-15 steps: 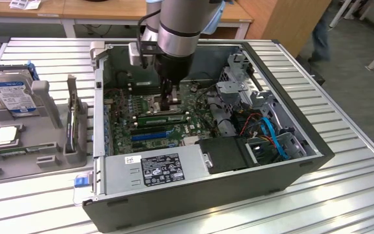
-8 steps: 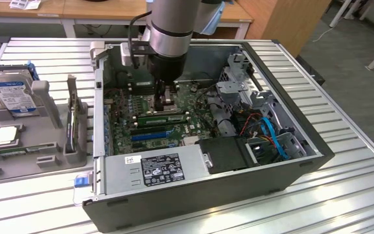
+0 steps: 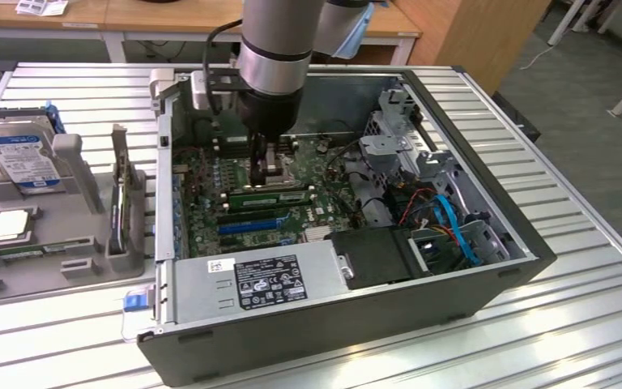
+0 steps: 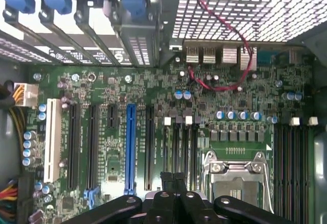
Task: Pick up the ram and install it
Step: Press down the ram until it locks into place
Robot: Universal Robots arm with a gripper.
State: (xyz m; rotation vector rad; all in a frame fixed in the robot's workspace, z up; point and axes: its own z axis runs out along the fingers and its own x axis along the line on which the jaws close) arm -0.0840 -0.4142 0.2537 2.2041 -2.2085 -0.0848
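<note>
Green ram (image 3: 271, 195), green motherboard (image 4: 153, 96), blue-labelled hard drive (image 3: 17, 154), black tool (image 4: 173, 180).

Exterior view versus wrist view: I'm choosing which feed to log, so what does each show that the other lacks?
Exterior view alone: the open computer case on a slatted table, a grey holder tray with a blue-labelled hard drive and a square silver chip, and a green ram stick seated on the board.

Wrist view alone: a red wire loop.

Both: the shut gripper over the motherboard.
</note>
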